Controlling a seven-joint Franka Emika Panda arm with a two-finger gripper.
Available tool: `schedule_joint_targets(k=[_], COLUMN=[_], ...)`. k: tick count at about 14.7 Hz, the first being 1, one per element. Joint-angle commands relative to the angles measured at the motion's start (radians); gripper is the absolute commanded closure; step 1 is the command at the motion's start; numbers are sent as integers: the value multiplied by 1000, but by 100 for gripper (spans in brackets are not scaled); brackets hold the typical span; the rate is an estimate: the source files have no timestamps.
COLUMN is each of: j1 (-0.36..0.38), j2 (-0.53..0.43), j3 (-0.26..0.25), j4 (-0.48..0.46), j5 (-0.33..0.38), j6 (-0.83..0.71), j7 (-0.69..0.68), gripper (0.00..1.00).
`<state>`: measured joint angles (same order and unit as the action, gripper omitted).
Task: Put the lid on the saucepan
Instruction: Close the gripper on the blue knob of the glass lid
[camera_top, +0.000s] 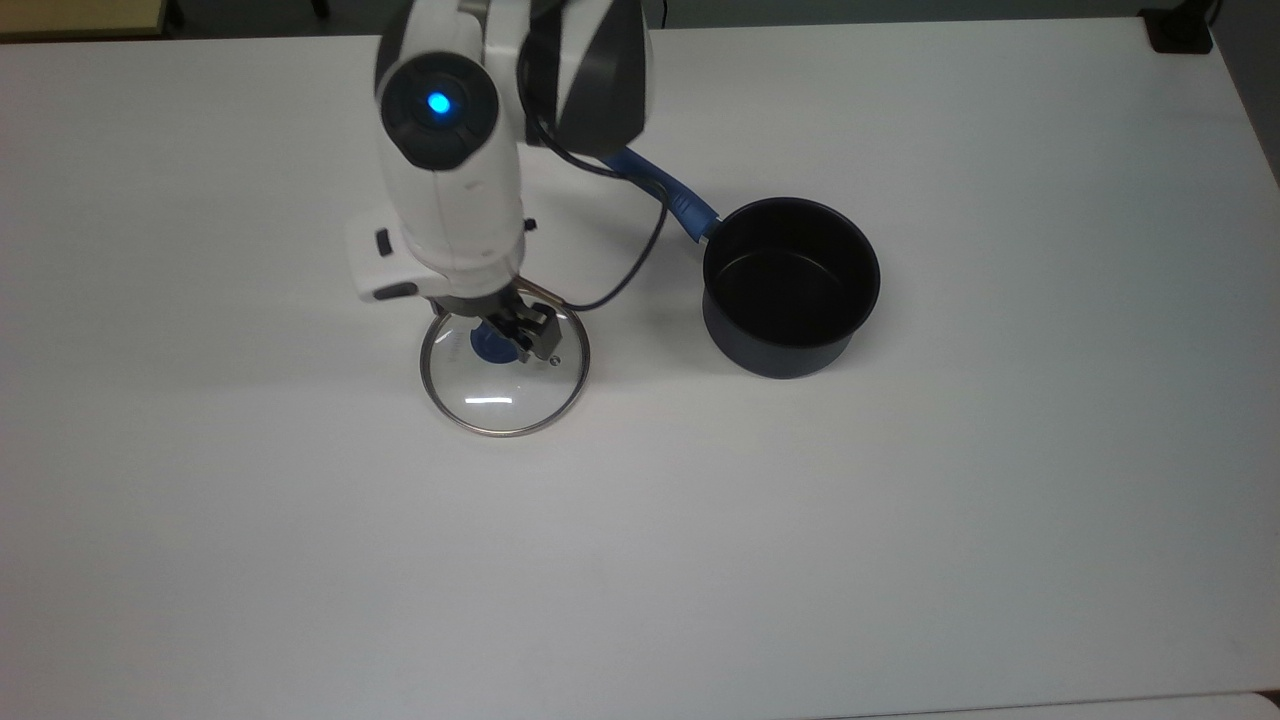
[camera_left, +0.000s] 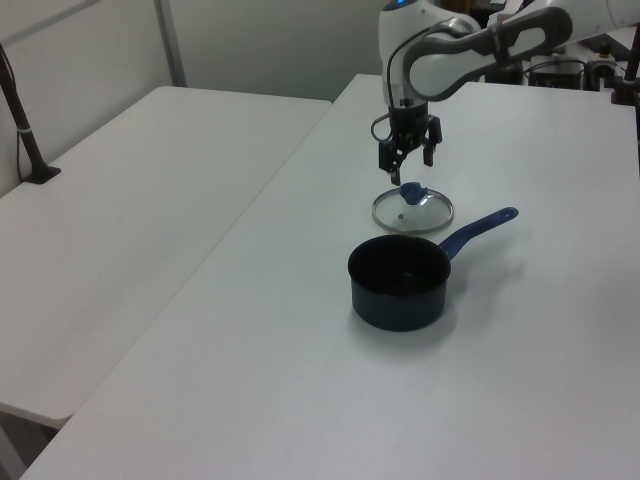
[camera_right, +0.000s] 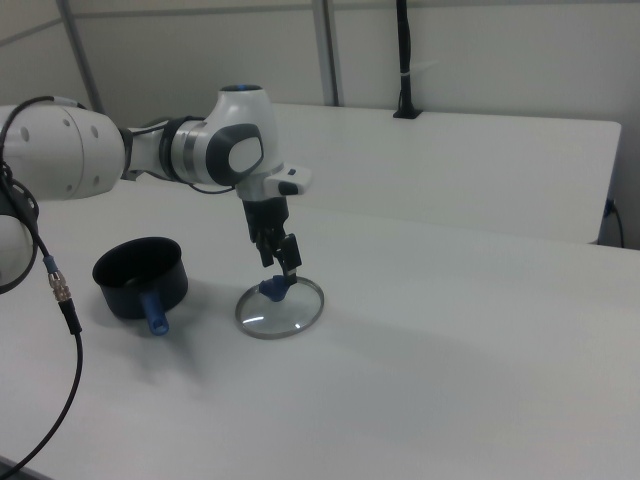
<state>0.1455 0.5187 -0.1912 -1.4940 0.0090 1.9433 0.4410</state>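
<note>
Left view: we are seeing the black two-finger gripper (camera_left: 410, 166) hanging just above the blue knob of the round clear glass lid with a steel rim (camera_left: 413, 211), its fingers spread apart and holding nothing. The lid is lying flat mid-table on the white table (camera_left: 250, 330), near the dark navy saucepan with a long blue handle (camera_left: 400, 282)
</note>
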Motion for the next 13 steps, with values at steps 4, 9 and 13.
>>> schedule_joint_targets(k=[4, 9, 13], j1=[43, 36, 29], j2=[40, 37, 8], j3=[-8, -8, -13], j4=[-20, -22, -19], j5=[0, 2, 6], j6=[62, 56, 23], j7=[8, -11, -36], gripper=[14, 39, 48])
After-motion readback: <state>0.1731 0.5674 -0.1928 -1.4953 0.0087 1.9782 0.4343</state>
